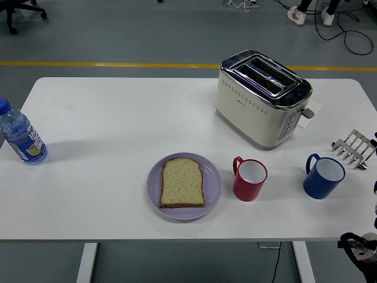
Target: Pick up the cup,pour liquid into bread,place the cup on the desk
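A tan, speckled slice of bread (182, 182) lies on a round lilac plate (211, 193) on the white surface (118, 130). The red plastic cup (249, 180) and blue plastic cup (323, 176) are white inside; the cream metal toaster (262, 98) has a chrome top.

No legible text, number or sign is shown. A small mark is carried on the side wall of the toaster (261, 98), but it is too small to be read. A coloured label is wrapped around the water bottle (21, 136); its print is blurred and cannot be made out. No lettering is borne by the red cup (250, 178), the blue cup (323, 176), the plate (213, 187) or the table (118, 118).
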`<state>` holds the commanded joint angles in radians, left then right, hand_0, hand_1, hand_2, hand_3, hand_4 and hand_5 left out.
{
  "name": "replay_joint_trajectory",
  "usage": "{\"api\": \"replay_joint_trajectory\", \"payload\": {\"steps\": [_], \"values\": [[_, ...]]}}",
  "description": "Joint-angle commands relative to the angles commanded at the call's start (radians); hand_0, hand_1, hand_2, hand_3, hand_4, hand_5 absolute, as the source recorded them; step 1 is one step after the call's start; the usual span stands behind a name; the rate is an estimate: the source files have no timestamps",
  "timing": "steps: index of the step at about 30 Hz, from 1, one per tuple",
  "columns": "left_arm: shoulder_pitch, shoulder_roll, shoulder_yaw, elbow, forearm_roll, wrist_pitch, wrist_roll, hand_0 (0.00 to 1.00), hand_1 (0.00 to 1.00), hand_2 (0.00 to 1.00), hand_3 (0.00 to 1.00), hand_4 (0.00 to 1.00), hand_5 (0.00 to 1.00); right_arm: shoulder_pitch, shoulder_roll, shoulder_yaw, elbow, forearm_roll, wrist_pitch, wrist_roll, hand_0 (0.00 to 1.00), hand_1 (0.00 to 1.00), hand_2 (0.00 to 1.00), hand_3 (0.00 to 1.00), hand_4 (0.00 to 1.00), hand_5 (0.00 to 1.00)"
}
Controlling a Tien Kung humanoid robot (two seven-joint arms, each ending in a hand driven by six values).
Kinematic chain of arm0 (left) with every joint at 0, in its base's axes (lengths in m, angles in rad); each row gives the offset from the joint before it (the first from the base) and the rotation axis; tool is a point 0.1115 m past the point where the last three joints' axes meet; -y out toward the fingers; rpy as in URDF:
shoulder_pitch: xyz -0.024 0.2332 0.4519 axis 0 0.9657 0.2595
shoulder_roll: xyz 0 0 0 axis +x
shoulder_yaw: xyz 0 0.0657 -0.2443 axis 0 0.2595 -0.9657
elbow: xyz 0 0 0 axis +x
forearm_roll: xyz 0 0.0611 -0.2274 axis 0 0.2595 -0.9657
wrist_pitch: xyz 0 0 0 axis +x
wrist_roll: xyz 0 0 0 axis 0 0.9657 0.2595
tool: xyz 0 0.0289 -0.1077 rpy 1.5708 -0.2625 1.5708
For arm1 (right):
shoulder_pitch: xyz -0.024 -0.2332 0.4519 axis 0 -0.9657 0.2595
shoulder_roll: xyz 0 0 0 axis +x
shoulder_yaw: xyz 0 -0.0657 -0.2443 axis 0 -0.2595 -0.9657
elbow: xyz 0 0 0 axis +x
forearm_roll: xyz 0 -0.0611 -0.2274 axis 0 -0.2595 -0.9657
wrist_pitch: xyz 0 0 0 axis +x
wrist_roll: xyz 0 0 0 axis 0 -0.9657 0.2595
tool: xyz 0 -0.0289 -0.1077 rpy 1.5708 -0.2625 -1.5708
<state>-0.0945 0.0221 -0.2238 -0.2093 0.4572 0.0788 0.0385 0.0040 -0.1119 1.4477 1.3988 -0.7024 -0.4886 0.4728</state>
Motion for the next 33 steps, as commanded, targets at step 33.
{"api": "replay_joint_trajectory", "payload": {"steps": [33], "values": [[-0.048,0.003,-0.027,0.003,0.013,0.001,0.000,0.638,0.648,0.665,0.567,0.333,0.840,0.045,0.002,0.010,-0.002,0.035,0.013,0.059,0.632,0.601,0.673,0.612,0.523,0.104]]}}
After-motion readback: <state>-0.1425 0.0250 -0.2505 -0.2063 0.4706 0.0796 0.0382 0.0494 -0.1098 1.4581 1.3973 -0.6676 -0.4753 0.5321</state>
